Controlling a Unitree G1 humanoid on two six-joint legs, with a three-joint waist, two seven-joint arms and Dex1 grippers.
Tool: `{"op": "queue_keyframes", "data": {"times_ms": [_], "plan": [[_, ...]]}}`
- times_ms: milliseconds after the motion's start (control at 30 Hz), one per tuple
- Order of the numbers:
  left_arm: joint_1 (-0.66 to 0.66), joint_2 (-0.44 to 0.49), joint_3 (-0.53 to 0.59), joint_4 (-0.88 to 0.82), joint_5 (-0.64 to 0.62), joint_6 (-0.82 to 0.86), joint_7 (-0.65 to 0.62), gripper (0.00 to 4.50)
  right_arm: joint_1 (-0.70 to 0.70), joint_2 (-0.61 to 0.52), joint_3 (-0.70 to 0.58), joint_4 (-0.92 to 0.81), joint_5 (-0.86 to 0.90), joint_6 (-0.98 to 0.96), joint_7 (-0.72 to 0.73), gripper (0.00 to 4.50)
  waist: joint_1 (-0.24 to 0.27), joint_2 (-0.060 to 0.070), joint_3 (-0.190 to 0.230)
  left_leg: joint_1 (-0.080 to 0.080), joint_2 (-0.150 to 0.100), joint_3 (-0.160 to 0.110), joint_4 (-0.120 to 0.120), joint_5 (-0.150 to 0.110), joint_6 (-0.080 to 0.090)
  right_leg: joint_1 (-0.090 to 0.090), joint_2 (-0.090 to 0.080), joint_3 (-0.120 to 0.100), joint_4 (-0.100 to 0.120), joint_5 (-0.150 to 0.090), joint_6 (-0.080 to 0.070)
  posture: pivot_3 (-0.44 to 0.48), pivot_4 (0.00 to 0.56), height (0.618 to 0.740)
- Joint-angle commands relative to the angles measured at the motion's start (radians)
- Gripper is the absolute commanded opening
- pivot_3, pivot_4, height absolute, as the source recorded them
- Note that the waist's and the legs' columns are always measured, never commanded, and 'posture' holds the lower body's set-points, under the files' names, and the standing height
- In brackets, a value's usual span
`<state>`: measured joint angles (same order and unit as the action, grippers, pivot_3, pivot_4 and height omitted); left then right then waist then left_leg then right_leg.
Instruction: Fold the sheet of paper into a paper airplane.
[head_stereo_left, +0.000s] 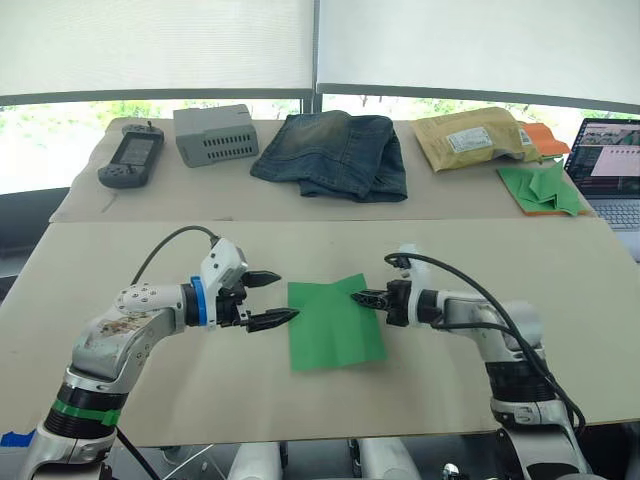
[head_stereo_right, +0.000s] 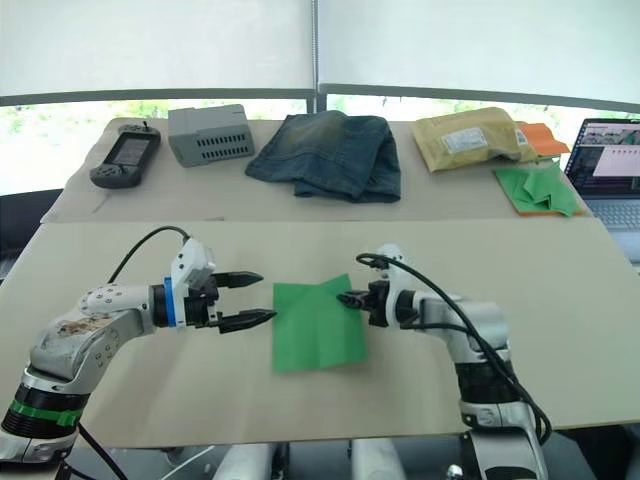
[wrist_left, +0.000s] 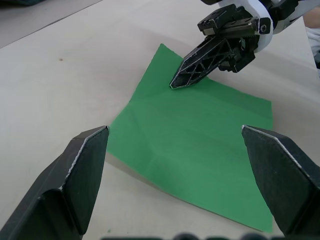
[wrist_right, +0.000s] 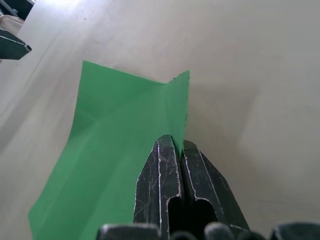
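Sheet of paper (head_stereo_left: 335, 322) lies flat mid-bench (head_stereo_left: 120, 260), nearer the front edge. Right tool (head_stereo_left: 360, 297) pinches its right edge; left tool (head_stereo_left: 275, 299) is wide open beside it. Window blinds (head_stereo_left: 160, 45) hang behind.

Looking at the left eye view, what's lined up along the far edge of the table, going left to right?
Handheld controller → grey box → folded jeans → yellow padded envelope → pile of green and orange papers → laptop.

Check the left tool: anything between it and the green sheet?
Nothing visible. The left tool is open beside the near edge of the sheet of paper, with one fingertip just over it. The right tool is shut on the opposite edge.
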<state>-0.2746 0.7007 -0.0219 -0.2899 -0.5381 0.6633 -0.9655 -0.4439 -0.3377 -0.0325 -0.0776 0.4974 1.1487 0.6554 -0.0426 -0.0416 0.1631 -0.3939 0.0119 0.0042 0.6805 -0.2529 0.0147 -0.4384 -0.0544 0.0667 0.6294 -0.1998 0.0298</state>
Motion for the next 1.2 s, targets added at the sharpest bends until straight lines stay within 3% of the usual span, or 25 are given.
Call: {"op": "queue_keyframes", "data": {"times_ms": [33, 100, 133, 367, 500, 667, 800, 967, 1200], "plan": [[-0.021, 0.001, -0.001, -0.005, 0.004, -0.029, -0.016, 4.50, 0.019, -0.007, -0.024, -0.043, 0.022, 0.005, -0.029, 0.05, 0.001, 0.000, 0.000, 0.000, 0.000, 0.000, 0.000, 0.000, 0.000, 0.000, 0.000, 0.000, 0.000, 0.000, 0.000, 0.000, 0.150, 0.728], [-0.023, 0.002, -0.004, -0.002, 0.004, -0.032, -0.022, 4.50, 0.015, -0.002, -0.042, -0.044, 0.035, 0.012, -0.038, 0.05, 0.001, 0.000, 0.000, 0.000, 0.000, 0.001, 0.000, 0.000, 0.000, 0.000, 0.000, 0.000, 0.000, 0.000, 0.000, 0.000, 0.150, 0.728], [-0.024, 0.001, -0.005, -0.002, 0.003, -0.033, -0.025, 4.50, 0.013, -0.006, -0.047, -0.046, 0.038, 0.013, -0.041, 0.63, 0.001, 0.000, 0.000, 0.000, 0.000, 0.001, 0.000, 0.000, 0.000, 0.000, 0.000, 0.000, 0.000, 0.000, 0.000, 0.000, 0.150, 0.728], [-0.028, -0.004, -0.017, -0.017, -0.010, -0.031, -0.051, 4.50, 0.000, -0.062, -0.121, -0.097, 0.103, 0.059, -0.052, 2.98, 0.001, 0.000, 0.000, 0.000, 0.000, 0.001, 0.000, 0.000, 0.000, 0.000, 0.000, 0.000, 0.000, 0.000, 0.000, 0.000, 0.150, 0.728], [-0.045, -0.025, -0.045, -0.032, -0.020, -0.022, -0.061, 4.50, 0.018, -0.139, -0.196, -0.160, 0.175, 0.103, -0.024, 2.98, 0.004, 0.000, 0.000, -0.001, 0.000, 0.001, 0.000, 0.000, 0.000, 0.000, 0.000, 0.000, -0.001, -0.001, 0.001, 0.000, 0.150, 0.728], [-0.066, -0.055, -0.125, -0.032, 0.009, -0.021, -0.069, 2.99, 0.089, -0.303, -0.204, -0.271, 0.198, 0.029, 0.072, 3.02, 0.005, 0.000, 0.000, -0.001, -0.001, 0.002, 0.000, 0.000, 0.000, 0.001, 0.000, 0.000, -0.002, -0.001, 0.002, 0.000, 0.150, 0.728], [-0.095, -0.093, -0.256, 0.046, 0.135, -0.085, -0.049, 1.62, 0.207, -0.505, -0.058, -0.385, 0.031, -0.236, 0.194, 3.02, 0.005, 0.001, 0.000, -0.001, -0.004, 0.002, 0.000, 0.000, 0.000, 0.001, -0.001, 0.000, -0.003, -0.005, 0.009, 0.000, 0.150, 0.728], [-0.114, -0.115, -0.351, 0.152, 0.252, -0.151, -0.054, 0.04, 0.259, -0.525, 0.000, -0.363, -0.066, -0.390, 0.177, 3.02, 0.000, 0.000, 0.000, 0.002, -0.004, 0.004, 0.000, 0.000, 0.000, 0.003, 0.000, 0.002, -0.003, -0.006, 0.010, 0.000, 0.150, 0.728], [-0.094, -0.111, -0.324, 0.139, 0.238, -0.128, -0.063, 0.04, 0.327, -0.512, 0.046, -0.318, -0.143, -0.505, 0.186, 3.02, 0.007, 0.000, 0.000, 0.002, -0.004, 0.003, 0.000, 0.000, 0.000, 0.003, -0.001, 0.002, -0.003, -0.007, 0.010, 0.000, 0.150, 0.728]]}}
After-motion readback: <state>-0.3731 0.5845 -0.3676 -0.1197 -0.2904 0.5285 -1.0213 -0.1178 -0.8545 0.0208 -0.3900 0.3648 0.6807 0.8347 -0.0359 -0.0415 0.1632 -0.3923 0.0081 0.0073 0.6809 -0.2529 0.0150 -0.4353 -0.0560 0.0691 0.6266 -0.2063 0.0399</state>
